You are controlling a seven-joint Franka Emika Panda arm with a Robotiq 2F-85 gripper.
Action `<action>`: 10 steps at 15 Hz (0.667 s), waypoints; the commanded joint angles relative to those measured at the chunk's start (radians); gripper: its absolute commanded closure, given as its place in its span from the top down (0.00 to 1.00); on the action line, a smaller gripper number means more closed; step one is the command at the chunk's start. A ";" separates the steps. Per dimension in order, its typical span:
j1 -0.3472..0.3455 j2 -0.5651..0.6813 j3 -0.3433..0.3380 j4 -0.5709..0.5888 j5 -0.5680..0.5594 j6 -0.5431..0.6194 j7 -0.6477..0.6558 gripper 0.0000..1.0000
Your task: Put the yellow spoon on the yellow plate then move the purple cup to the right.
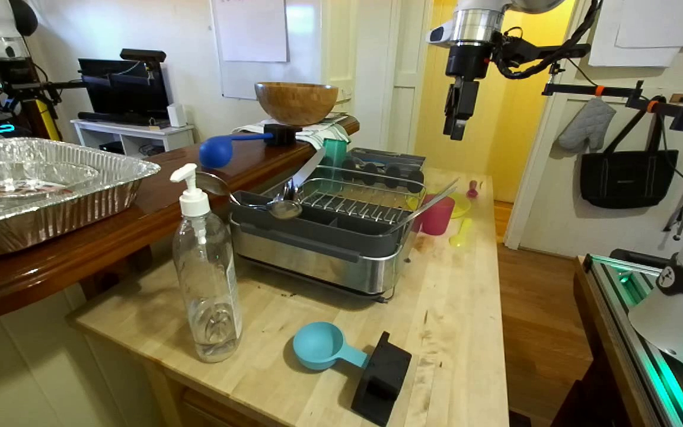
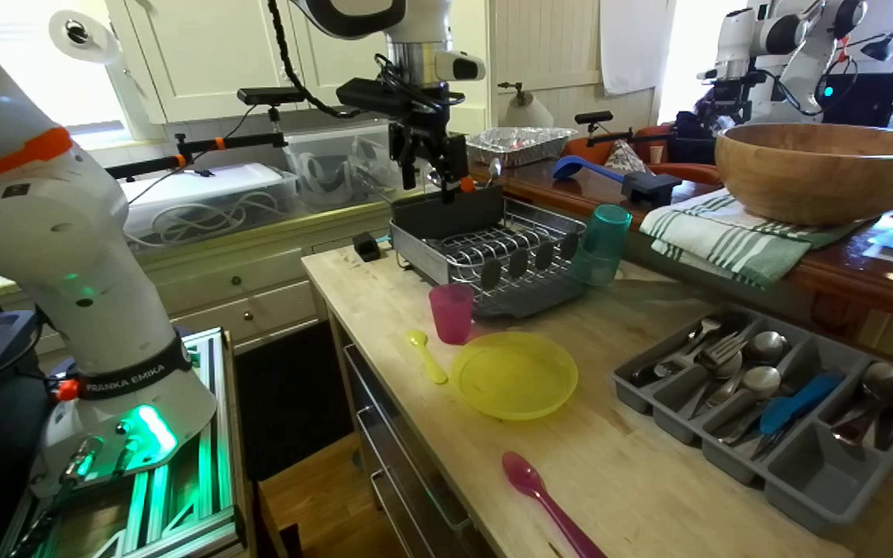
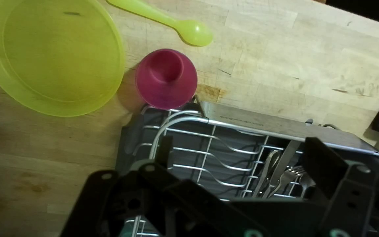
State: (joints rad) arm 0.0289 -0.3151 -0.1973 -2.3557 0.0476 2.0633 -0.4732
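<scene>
The yellow spoon [image 2: 425, 357] lies on the wooden counter close beside the yellow plate [image 2: 515, 377]; nothing lies on the plate. The purple cup [image 2: 452, 315], pink-magenta, stands upright between the plate and the dish rack's corner. All three also show in an exterior view: spoon [image 1: 460, 233], plate [image 1: 463, 207], cup [image 1: 438, 217]. In the wrist view the spoon [image 3: 195, 32] has its handle end cut off at the top; the plate [image 3: 58, 56] and cup [image 3: 167, 92] lie beyond the fingers. My gripper [image 3: 241, 148] is open and empty, high above the rack; it shows in both exterior views [image 2: 432, 184] [image 1: 457, 130].
A metal dish rack [image 1: 312, 267] with cutlery stands beside the cup. A teal cup [image 2: 603, 246] and a grey cutlery tray [image 2: 826, 480] are on the counter. A magenta spoon [image 2: 543, 496], a clear pump bottle [image 1: 206, 284] and a light-blue scoop [image 1: 319, 346] are there too.
</scene>
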 commanded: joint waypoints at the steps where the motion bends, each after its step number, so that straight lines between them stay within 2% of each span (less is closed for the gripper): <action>1: -0.018 0.001 0.017 0.002 0.006 -0.002 -0.004 1.00; 10: -0.052 0.036 0.023 -0.067 -0.017 -0.004 0.017 1.00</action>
State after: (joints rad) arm 0.0022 -0.2836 -0.1842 -2.3939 0.0453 2.0607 -0.4690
